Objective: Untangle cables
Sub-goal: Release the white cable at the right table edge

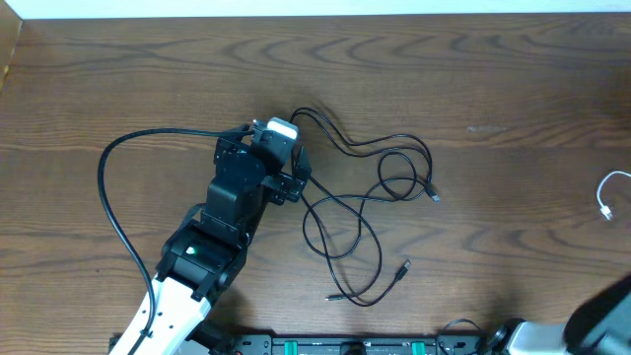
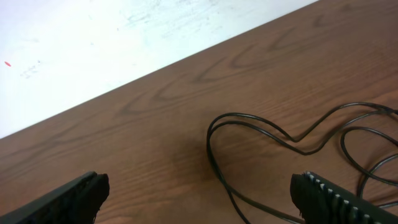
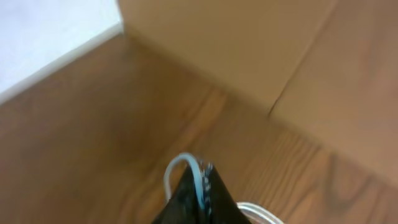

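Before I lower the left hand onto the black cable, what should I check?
1. Open left hand: ok.
2. Loop of black cable between its fingers: ok.
3. No crossings in black cable: not ok, loops overlap.
4. Gap between white cable and black cable: ok.
5. Grip of right hand on white cable: ok, it seems.
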